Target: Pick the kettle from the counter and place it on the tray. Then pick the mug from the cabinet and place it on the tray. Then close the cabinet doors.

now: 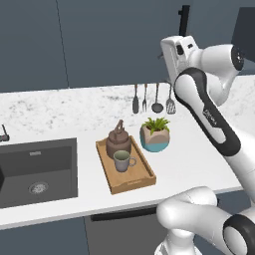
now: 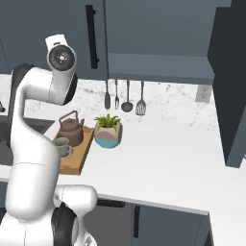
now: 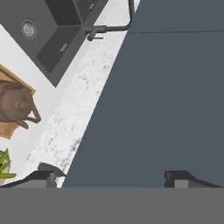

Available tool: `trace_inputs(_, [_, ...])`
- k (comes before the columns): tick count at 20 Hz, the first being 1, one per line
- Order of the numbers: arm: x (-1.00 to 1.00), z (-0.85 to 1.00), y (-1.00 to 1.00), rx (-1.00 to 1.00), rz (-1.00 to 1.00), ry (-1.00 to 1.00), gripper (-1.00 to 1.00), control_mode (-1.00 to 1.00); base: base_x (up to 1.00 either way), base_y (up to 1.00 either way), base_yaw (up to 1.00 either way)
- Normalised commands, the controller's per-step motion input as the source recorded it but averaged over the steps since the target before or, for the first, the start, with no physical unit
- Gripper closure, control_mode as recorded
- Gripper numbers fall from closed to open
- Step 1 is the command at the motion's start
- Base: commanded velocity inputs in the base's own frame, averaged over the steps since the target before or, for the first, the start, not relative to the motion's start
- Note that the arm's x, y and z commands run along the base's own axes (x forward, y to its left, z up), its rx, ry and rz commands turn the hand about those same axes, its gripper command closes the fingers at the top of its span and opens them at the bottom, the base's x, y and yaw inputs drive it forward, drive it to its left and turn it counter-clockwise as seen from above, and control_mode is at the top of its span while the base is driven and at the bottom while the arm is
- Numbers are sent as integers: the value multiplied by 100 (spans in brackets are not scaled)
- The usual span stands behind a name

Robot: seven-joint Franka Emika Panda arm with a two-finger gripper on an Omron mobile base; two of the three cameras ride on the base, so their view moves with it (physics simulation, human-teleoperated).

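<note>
The brown kettle (image 1: pixel 118 140) (image 2: pixel 71 128) (image 3: pixel 15 104) and the grey-green mug (image 1: pixel 122 160) (image 2: pixel 61 146) both stand on the wooden tray (image 1: pixel 135 180) (image 2: pixel 81 154) on the marble counter (image 1: pixel 60 107). My gripper (image 3: pixel 111 177) is raised high and faces a flat dark blue-grey cabinet door (image 3: pixel 166 100) at close range, jaws wide open with nothing between them. The left door with its black bar handle (image 2: pixel 91 36) (image 1: pixel 184 20) looks flush with the cabinet front. The right door (image 2: pixel 230 81) stands swung outward, and the inner shelf (image 2: pixel 158 67) shows between them.
A teal-and-tan plant pot (image 1: pixel 155 134) (image 2: pixel 108 130) sits right of the tray. Several utensils (image 1: pixel 152 99) hang on the back wall. The dark sink (image 1: pixel 37 172) with its faucet (image 3: pixel 109 28) lies to the left. My arm (image 1: pixel 209 117) rises above the counter's right side.
</note>
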Motion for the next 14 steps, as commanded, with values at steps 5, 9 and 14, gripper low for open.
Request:
trace_inputs(5, [-88, 0, 0, -9, 0, 0, -100, -100, 0, 0, 0])
trace_inputs(9, [-84, 0, 0, -6, 0, -1, -100, -100, 0, 0, 0])
trace_inputs(14, [-67, -9, -8, -2, 1, 4, -100, -100, 0, 0, 0])
